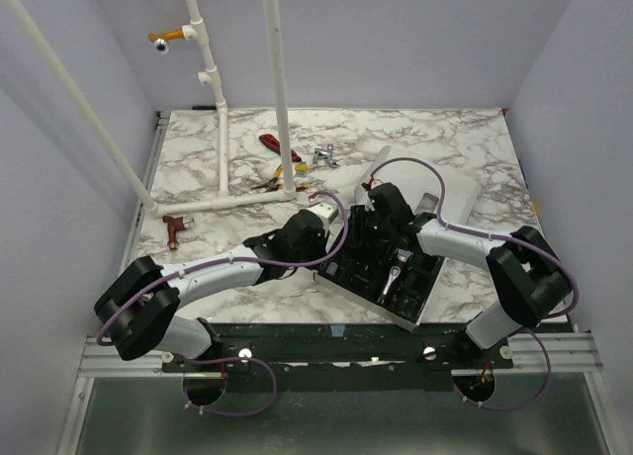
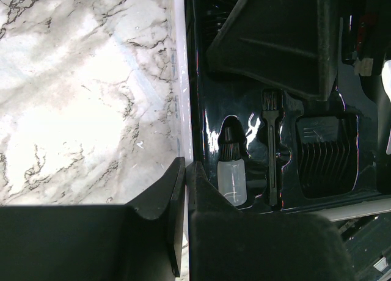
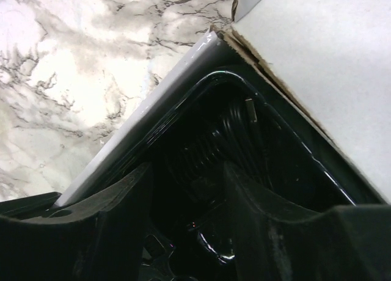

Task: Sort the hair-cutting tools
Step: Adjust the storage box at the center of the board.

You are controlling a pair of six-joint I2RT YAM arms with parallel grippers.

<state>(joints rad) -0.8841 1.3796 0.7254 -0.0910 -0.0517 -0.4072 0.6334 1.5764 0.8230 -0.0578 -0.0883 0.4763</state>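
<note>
The left claw (image 2: 186, 166) has its fingers pressed together on the white rim of the glossy black moulded plastic tray (image 2: 182, 79), one finger on the marble worktop (image 2: 79, 98) side and one inside the tray. Just to its inner side, each in its own pocket, lie a small clear plastic bottle with a black cap (image 2: 233, 174), a slim black cleaning brush (image 2: 270, 153) and, beyond them, a black ribbed plastic comb guard (image 2: 327, 159). The right claw (image 3: 186, 171) hangs with its fingers apart and nothing clearly between them, above a deep corner pocket holding a coiled black cord (image 3: 220, 143), with a white cardboard lid (image 3: 317, 67) just beyond that corner. The pinch on so thin a rim looks fragile. If it slips or lifts, the tray could tip and shake the seated pieces loose. The right fingers could also snag the cord or jam against the pocket wall, dragging the tray against the left hold.
</note>
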